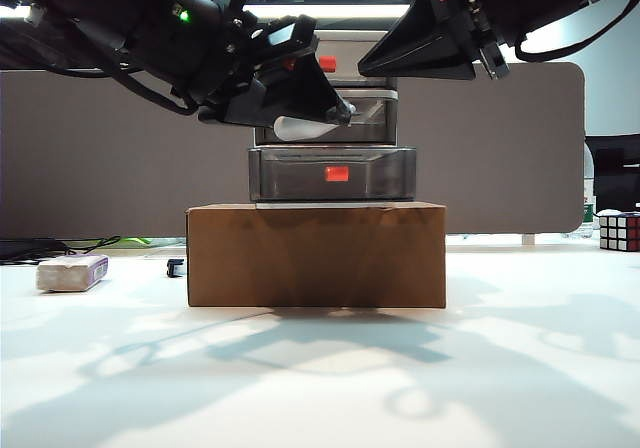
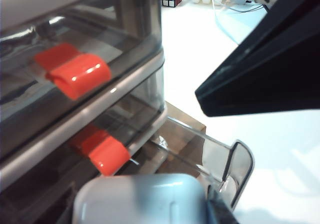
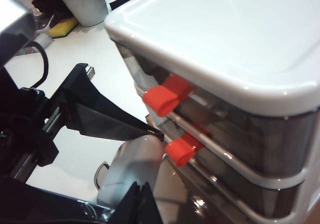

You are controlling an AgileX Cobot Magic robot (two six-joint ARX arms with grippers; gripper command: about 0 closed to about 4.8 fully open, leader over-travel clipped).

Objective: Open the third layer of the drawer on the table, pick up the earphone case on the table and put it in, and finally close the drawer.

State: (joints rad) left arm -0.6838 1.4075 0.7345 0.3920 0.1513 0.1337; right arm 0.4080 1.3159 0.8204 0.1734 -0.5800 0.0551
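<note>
Left gripper (image 1: 320, 118) pinching the earphone case (image 1: 300, 128) above the pulled-out third layer (image 1: 333, 173) of the drawer (image 1: 372, 103), atop a cardboard box (image 1: 316, 255). Right gripper (image 1: 385, 63) beside the drawer's top; fingertips apparently pressed together.

Bright overhead strip light backlights the dark arms, throws soft shadows across the table (image 1: 520, 368), glares on the drawer (image 3: 240, 49), and blurs close wrist-view objects.

One drawer (image 1: 330, 118) unit, three red handles, one earphone case (image 2: 140, 201), one cardboard box (image 1: 316, 255), one Rubik's cube (image 1: 619, 231)
</note>
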